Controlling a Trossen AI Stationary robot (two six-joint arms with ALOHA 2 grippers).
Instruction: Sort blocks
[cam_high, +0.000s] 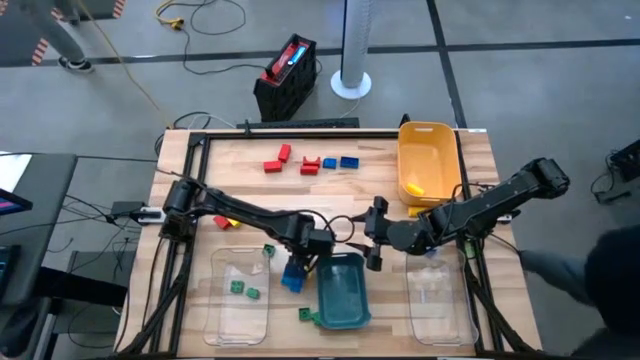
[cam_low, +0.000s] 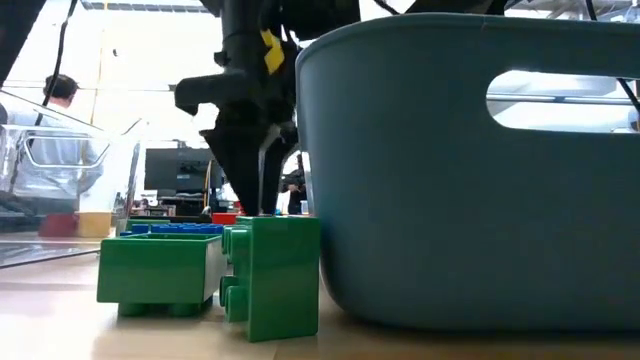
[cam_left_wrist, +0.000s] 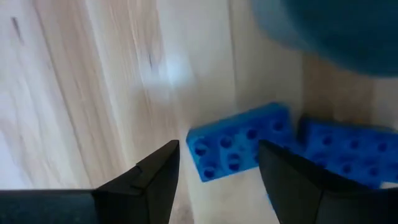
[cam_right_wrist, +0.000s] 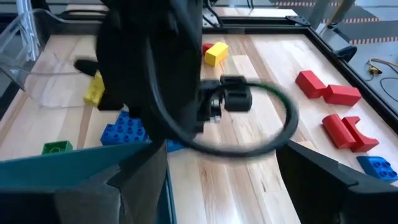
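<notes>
Blue blocks (cam_left_wrist: 239, 148) lie on the wooden counter (cam_high: 250, 180) just beside the teal bin (cam_high: 343, 297). Above them the left claw (cam_left_wrist: 217, 180) hangs partly open, gripping nothing. At the bin's far edge the right claw (cam_right_wrist: 217, 180) waits spread wide and empty.

table (cam_high: 300, 205): pale wood with a dark frame, seen from above
left gripper (cam_high: 296, 268): over blue blocks (cam_high: 293, 278) just beside the teal bin (cam_high: 341, 296)
right gripper (cam_high: 374, 232): above the table near the teal bin's far edge
yellow bin (cam_high: 428, 160): at the far right, one yellow block (cam_high: 414, 188) inside
red blocks (cam_high: 292, 160): far side, next to two blue ones (cam_high: 339, 162)
clear bin (cam_high: 237, 296): near left, holding green blocks (cam_high: 244, 290)
second clear bin (cam_high: 437, 298): near right
</notes>
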